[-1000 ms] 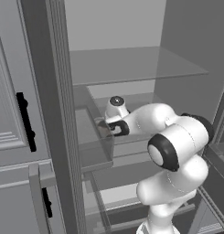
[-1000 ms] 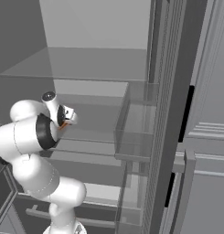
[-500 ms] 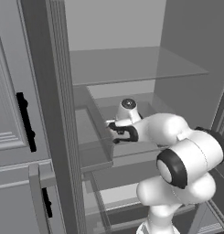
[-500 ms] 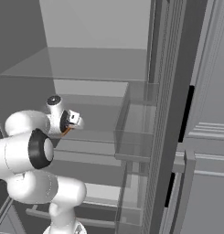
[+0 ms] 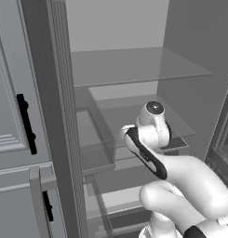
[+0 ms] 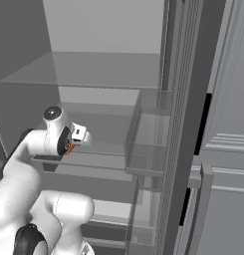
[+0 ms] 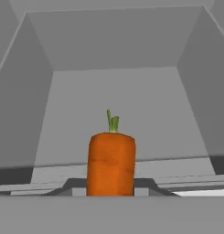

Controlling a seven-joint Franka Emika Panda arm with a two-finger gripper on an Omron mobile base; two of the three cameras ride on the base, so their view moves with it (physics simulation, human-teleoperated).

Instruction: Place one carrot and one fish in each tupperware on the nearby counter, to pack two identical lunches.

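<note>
An orange carrot [image 7: 111, 164] with a short green stem stands upright between my dark fingertips [image 7: 147, 184] in the hand view. My gripper [image 7: 111, 185] is shut on it, inside an open fridge above a glass shelf [image 7: 118, 114]. From the right base view a sliver of the carrot [image 6: 68, 148] shows under the hand [image 6: 76, 135]. The white wrist [image 5: 153, 122] covers the jaws in the left base view. The fish, the tupperware and the counter are out of view.
Glass shelves [image 5: 134, 65] run across the fridge above and below the hand. A clear door bin [image 6: 146, 144] hangs just to the right of the arm. Grey doors with black handles [image 5: 26, 123] flank the opening on both sides [image 6: 205, 124].
The jaws have shut on the carrot. The hand has shifted to the right in the left base view and its wrist has turned.
</note>
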